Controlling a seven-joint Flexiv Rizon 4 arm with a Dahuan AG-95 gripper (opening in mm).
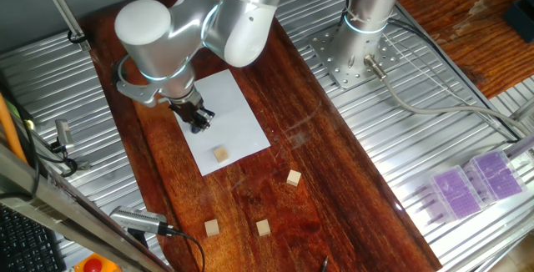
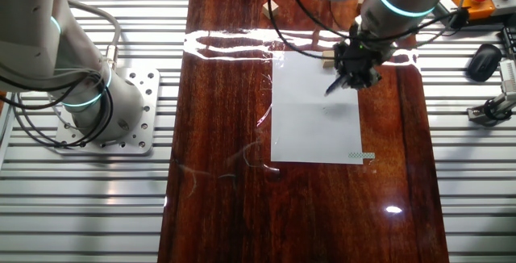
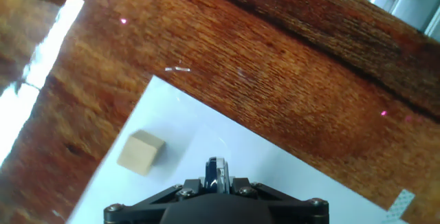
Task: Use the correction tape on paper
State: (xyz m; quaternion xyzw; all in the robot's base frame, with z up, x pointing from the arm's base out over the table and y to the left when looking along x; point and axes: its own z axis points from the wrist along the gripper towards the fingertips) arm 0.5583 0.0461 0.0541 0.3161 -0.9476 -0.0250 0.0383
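1. Hand view: gripper closed on the correction tape, thin blue-and-pale edge poking out between the fingers, pointing down at the paper.
2. Same view: tape above white sheet, contact with sheet not clear from here.
3. One fixed view: gripper low over the paper, upper-left part of sheet, tip at or just above surface; cannot tell if touching.
4. Other fixed view: correction tape angled down from gripper, tip over the paper near its far edge, looks slightly clear of the sheet.
5. Wooden cube sitting on the paper; same wooden cube near lower end of sheet.
6. Three more cubes on bare wooden table, well apart from sheet.
7. Small green-patterned strip at one paper corner, likely fixing tape.
8. Step judged: tool already grasped, positioning for the stroke; no clear applied strip visible on sheet.
9. Next move calls for: press tip flat to paper, keep tilt, drag in a straight line, steer clear of the cube on the sheet, avoid pushing the paper.
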